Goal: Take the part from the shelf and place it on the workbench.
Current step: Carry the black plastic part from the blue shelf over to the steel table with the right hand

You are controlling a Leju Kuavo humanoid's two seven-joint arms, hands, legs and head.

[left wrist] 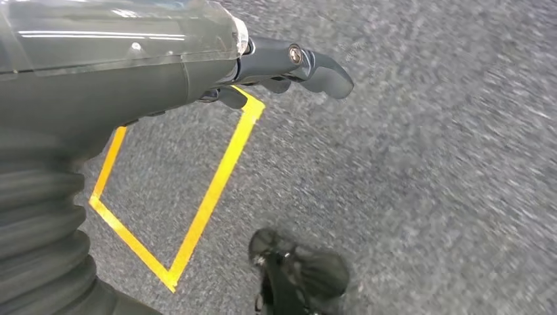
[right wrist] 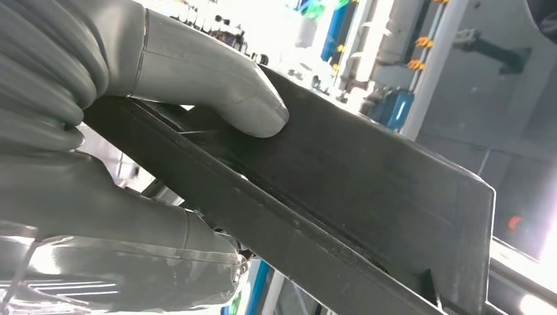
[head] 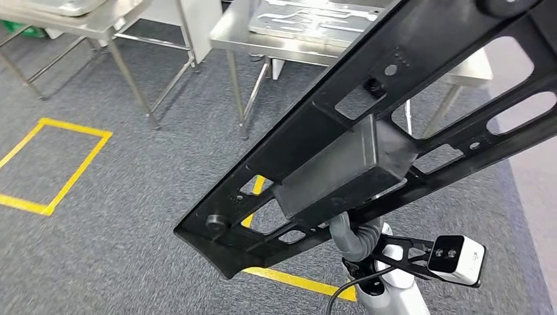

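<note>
The part (head: 368, 131) is a long black frame with cut-out openings and a boxy block at its middle. It slants across the head view, above the grey carpet. My right hand (head: 355, 235) grips it from underneath, mostly hidden behind the block. In the right wrist view my right hand (right wrist: 164, 85) presses its grey thumb (right wrist: 249, 105) onto the part (right wrist: 368, 197). My left hand (left wrist: 131, 72) hangs over the floor with dark fingers (left wrist: 315, 62) stretched out and nothing in it. The steel workbench (head: 263, 42) stands ahead, beyond the part.
A flat silver plate (head: 315, 20) lies on the workbench. A second steel table (head: 85, 26) stands at the far left. Yellow tape outlines (head: 66, 164) mark the carpet. My right wrist camera (head: 456, 259) juts out below the part.
</note>
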